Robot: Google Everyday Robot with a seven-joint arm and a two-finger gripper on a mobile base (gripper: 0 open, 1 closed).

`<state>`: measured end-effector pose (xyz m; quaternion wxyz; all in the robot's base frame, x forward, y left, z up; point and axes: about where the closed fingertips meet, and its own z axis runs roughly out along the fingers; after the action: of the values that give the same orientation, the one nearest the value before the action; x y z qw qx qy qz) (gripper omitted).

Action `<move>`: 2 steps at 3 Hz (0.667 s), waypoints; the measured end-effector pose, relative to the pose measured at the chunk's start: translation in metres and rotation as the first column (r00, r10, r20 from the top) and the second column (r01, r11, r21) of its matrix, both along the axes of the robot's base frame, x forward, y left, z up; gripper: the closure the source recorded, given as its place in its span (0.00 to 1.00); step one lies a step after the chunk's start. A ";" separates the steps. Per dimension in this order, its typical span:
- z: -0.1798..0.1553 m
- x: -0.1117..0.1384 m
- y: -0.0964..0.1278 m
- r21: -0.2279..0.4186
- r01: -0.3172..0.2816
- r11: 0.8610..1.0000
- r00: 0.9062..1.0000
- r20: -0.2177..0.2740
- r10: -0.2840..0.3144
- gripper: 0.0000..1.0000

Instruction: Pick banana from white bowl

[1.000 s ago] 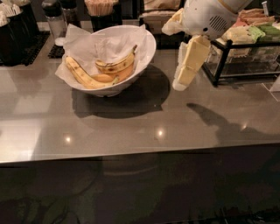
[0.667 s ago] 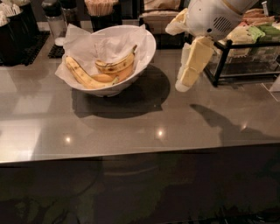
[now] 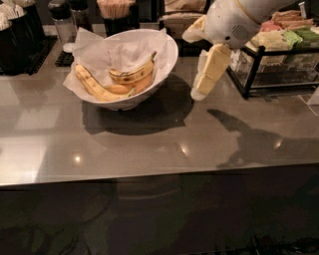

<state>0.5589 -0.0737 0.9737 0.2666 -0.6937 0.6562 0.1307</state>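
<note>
The white bowl [image 3: 169, 52], lined with crumpled white paper, stands on the grey counter at the back left. Three bananas lie in it. The strongly curved, brown-speckled banana [image 3: 133, 74] rests in the middle with its dark stem tip pointing up and to the right. My gripper [image 3: 202, 85] hangs from the white arm just right of the bowl's rim. It is outside the bowl, above the counter, and holds nothing.
A longer slim banana [image 3: 92, 83] and a smoother orange-yellow one [image 3: 118, 89] share the bowl. A black wire rack [image 3: 259, 74] with packets stands right of the gripper. Dark containers [image 3: 22, 35], a shaker [image 3: 62, 22] and a cup of sticks [image 3: 115, 12] line the back.
The gripper has shifted a little to the left, closer to the bowl's right rim. The bowl and bananas have not moved.
</note>
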 end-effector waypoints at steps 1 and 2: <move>0.006 0.032 0.030 0.018 -0.081 0.997 0.997 0.016 0.080 0.00; 0.010 0.057 0.062 0.036 -0.152 0.988 0.988 0.025 0.151 0.00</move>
<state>0.6158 -0.0122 0.9839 0.2763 -0.7379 0.5959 0.1554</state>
